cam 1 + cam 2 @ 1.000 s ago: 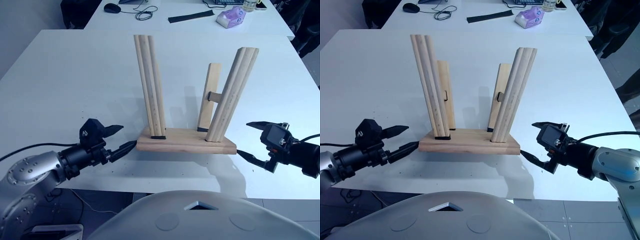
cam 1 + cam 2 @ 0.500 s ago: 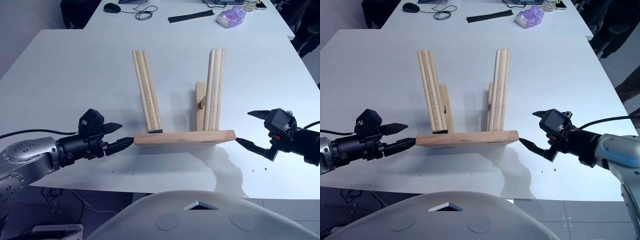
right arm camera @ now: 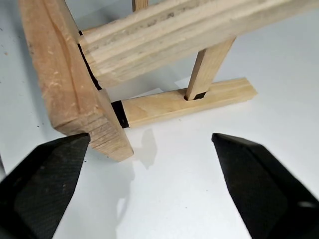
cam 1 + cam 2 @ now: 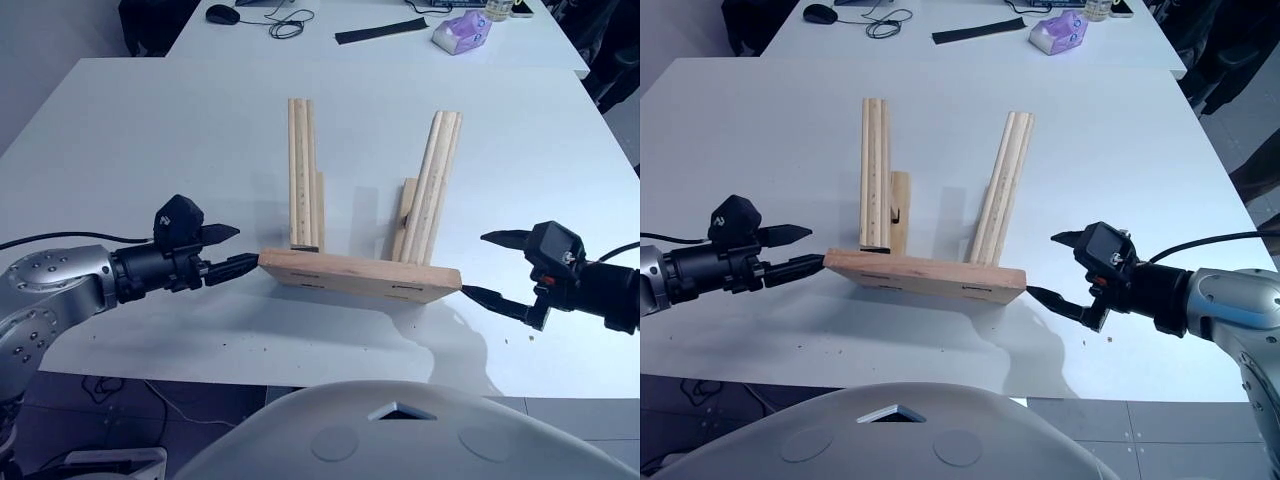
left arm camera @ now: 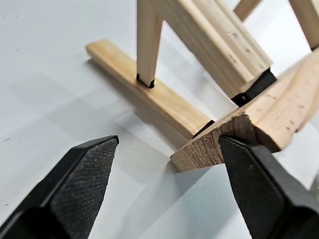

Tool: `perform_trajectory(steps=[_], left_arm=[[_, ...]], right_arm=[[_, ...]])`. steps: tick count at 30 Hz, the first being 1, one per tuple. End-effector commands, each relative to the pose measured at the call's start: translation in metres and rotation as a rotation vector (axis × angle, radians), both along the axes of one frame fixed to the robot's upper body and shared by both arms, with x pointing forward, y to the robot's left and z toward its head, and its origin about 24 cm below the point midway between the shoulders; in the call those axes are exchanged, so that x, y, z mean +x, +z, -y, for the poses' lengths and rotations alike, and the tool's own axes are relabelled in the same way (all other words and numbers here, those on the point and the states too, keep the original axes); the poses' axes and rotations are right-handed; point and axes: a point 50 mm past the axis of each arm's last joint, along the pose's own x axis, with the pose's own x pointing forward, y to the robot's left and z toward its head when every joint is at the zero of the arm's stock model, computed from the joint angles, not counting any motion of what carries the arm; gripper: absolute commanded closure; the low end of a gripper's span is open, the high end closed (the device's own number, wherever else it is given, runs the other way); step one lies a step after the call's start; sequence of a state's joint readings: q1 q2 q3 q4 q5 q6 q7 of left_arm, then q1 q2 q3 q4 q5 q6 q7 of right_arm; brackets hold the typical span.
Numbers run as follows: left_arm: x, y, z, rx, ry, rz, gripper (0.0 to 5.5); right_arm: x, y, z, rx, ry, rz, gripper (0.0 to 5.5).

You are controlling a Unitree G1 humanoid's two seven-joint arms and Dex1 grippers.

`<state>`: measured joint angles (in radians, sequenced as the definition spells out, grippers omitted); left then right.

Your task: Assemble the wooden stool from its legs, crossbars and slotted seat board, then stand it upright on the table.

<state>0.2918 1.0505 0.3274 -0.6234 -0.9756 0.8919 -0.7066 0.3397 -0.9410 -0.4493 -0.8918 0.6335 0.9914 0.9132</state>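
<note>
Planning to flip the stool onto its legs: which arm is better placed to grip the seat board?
Neither. The left gripper is open with one finger against the end of the seat board; the right gripper, open, has one finger against the other end.

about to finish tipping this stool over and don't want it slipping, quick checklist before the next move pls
1. Stool upright on the table: not ok, it is tipped, legs pointing away from the robot.
2. Legs seated in the seat board: ok at the visible joints.
3. Left end effector open: ok, one finger touches the board's end.
4. Right end effector open: ok, at the opposite end.
5. Board clamped: not ok, neither end effector is shut on it.
</note>
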Motion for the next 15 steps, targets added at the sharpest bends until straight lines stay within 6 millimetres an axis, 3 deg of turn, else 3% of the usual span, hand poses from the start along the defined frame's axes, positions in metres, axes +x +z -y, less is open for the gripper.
perform_trajectory(steps=[1, 4, 8, 11, 15], left_arm=[[0.0, -0.004, 0.0, -0.077, -0.052, 0.005, 1.77], [0.005, -0.002, -0.006, -0.098, -0.053, 0.028, 2.03], [0.01, 0.0, -0.013, -0.087, -0.059, 0.043, 2.64], [0.014, 0.001, -0.02, -0.1, -0.056, 0.054, 2.66], [0.011, -0.004, -0.028, -0.125, -0.088, 0.024, 2.66]], right_arm=[[0.003, 0.004, -0.001, 0.126, 0.016, 0.035, 0.52], [0.005, 0.001, 0.01, 0.132, -0.046, 0.037, 0.23], [-0.001, -0.005, 0.019, 0.145, -0.06, 0.004, 0.79], [-0.006, -0.015, 0.025, 0.119, -0.067, -0.026, 1.26], [-0.015, -0.032, 0.03, 0.052, -0.033, -0.069, 1.26]])
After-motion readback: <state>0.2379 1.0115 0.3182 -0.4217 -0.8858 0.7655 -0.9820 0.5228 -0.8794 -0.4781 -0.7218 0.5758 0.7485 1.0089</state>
